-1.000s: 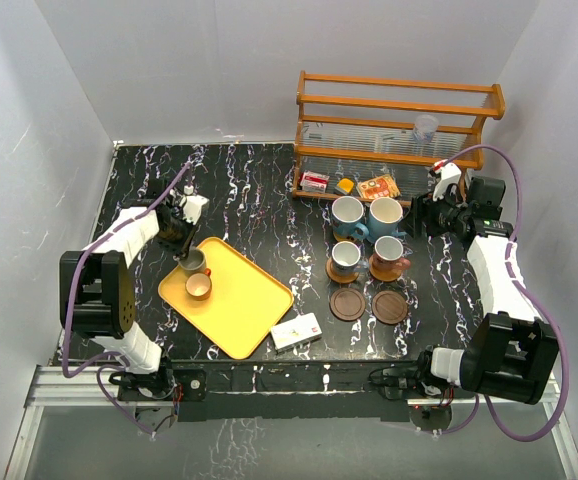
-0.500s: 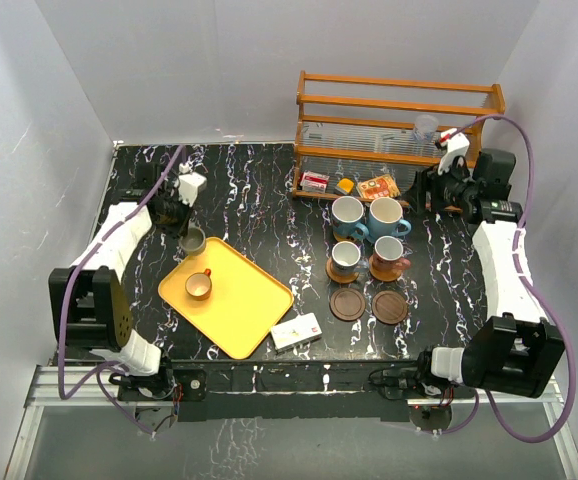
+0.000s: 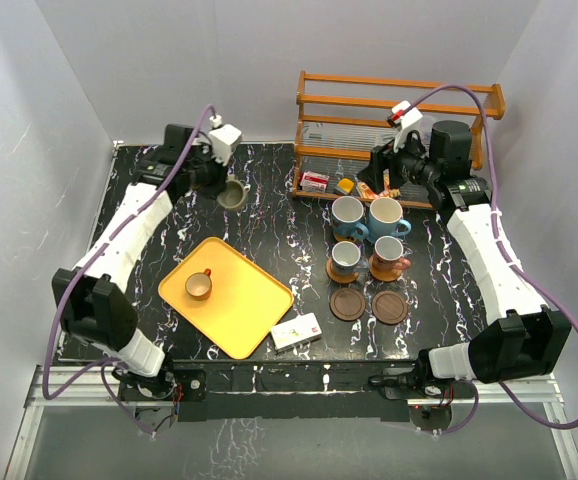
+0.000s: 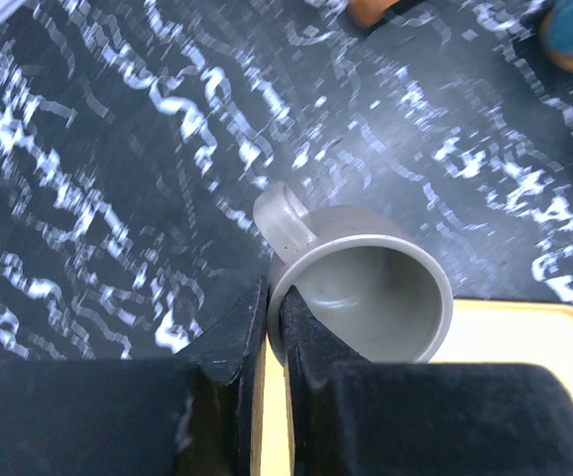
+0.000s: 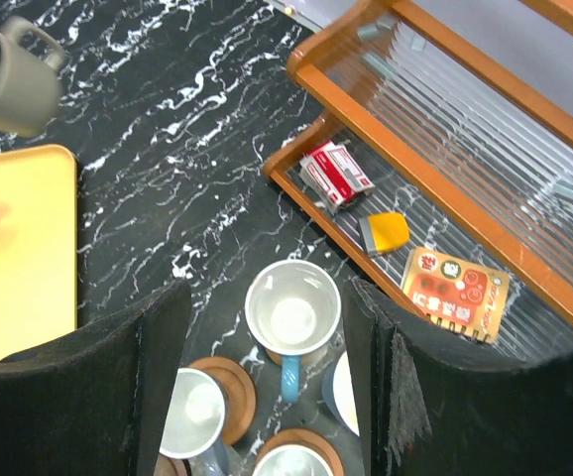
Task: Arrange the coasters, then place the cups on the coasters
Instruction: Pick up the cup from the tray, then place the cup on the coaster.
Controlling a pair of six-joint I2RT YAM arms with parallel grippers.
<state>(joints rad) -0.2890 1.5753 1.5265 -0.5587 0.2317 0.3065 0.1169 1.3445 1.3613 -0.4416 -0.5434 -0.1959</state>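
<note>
aloft, left jaws clamped on empty grey-green cup (image 4: 371,297), right jaws apart, yellow tray (image 3: 254,300) holding orange cup (image 3: 199,286)

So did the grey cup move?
Yes. The grey cup has gone from the tray corner away toward the back wall, pinched in the left hand.

Bare marble tabletop (image 3: 269,230) lies open through the middle of the top view; the wooden rack (image 3: 399,100) walls the upper right, four mugs (image 3: 348,215) crowded beneath it.
</note>
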